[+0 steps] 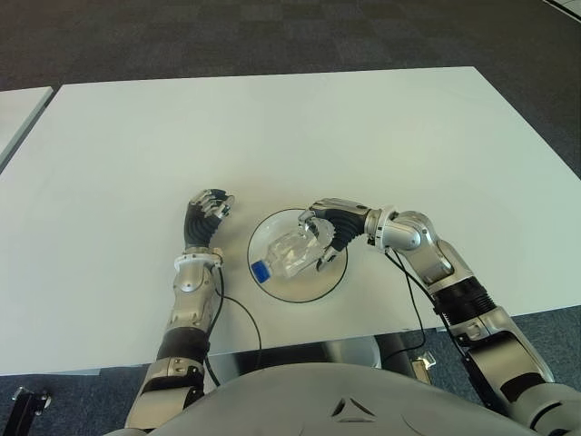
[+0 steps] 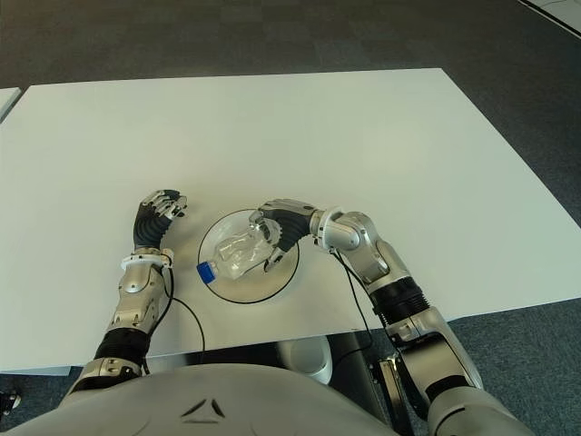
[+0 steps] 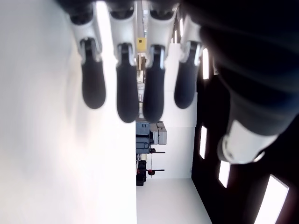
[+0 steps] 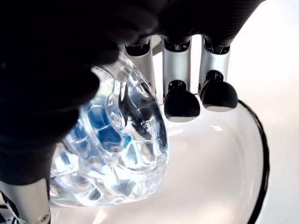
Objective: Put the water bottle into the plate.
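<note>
A clear water bottle [image 1: 289, 254] with a blue cap [image 1: 260, 271] lies on its side inside the white, dark-rimmed plate [image 1: 318, 289] near the table's front edge. My right hand [image 1: 320, 238] reaches in from the right and is curled round the bottle's base end. In the right wrist view the bottle [image 4: 117, 154] sits between the dark thumb and the fingers [image 4: 182, 102], above the plate [image 4: 224, 154]. The left hand [image 1: 209, 207] shows just left of the plate, fingers loosely bent and holding nothing.
The white table [image 1: 272, 136] stretches far back and to both sides around the plate. Dark carpet lies beyond its far edge. A second table's corner [image 1: 18, 104] shows at the far left. A cable [image 1: 238, 309] loops near the front edge.
</note>
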